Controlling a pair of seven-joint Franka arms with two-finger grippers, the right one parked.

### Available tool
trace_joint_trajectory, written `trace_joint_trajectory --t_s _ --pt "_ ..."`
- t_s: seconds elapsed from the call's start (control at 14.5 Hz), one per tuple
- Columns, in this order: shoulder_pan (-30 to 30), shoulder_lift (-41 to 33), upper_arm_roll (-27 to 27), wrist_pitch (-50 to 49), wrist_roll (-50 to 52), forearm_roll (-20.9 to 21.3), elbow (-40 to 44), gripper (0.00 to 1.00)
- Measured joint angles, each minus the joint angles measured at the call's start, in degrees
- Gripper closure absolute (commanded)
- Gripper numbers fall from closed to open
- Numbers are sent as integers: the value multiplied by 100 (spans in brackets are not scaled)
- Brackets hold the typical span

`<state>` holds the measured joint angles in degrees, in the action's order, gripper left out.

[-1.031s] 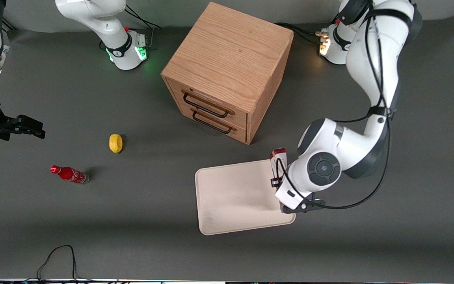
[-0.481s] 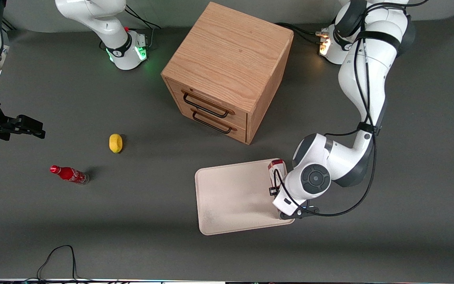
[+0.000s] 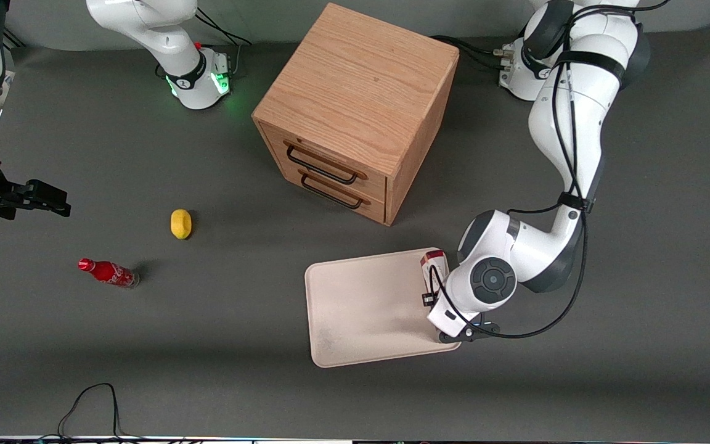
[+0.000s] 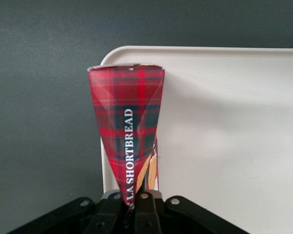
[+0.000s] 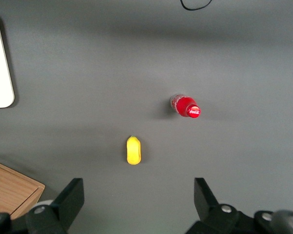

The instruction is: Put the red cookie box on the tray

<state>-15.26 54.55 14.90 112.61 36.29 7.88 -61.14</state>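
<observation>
The red cookie box (image 4: pixel 129 131) is a tartan-red carton, held on edge in my left gripper (image 4: pixel 135 204), whose fingers are shut around its middle. The box hangs over the rim of the cream tray (image 4: pixel 224 136), at the tray's side toward the working arm's end. In the front view only the box's end (image 3: pixel 434 261) shows, beside the arm's wrist (image 3: pixel 481 280), above the tray (image 3: pixel 361 308). The wrist hides the fingers there. I cannot tell whether the box touches the tray.
A wooden two-drawer cabinet (image 3: pixel 355 117) stands farther from the front camera than the tray. A yellow lemon-like object (image 3: pixel 180 223) and a small red soda bottle (image 3: pixel 108 272) lie toward the parked arm's end. A black cable (image 3: pixel 90 401) lies at the near edge.
The left arm came down and a little nearer the front camera with the box, over the tray's edge. In the last half second it barely moved.
</observation>
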Motion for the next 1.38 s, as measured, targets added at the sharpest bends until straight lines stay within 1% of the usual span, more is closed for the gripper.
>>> trace_joint_trajectory --t_s 0.62,0.76,0.83,0.96,1.1,1.24,1.38 --pt "27 -40 -16 -22 82 12 20 0" --pt "63 -138 -17 -159 143 15 45 0" --pt "108 -254 -21 -401 160 15 68 0" --pt "283 -646 -22 -1091 69 16 83 0" --pt "496 -1199 -19 -1492 -165 16 -159 0" --pt "803 -1975 -19 -1542 -660 1 -907 0" --pt "1194 -2762 -26 -1545 -1226 -131 -1773 0"
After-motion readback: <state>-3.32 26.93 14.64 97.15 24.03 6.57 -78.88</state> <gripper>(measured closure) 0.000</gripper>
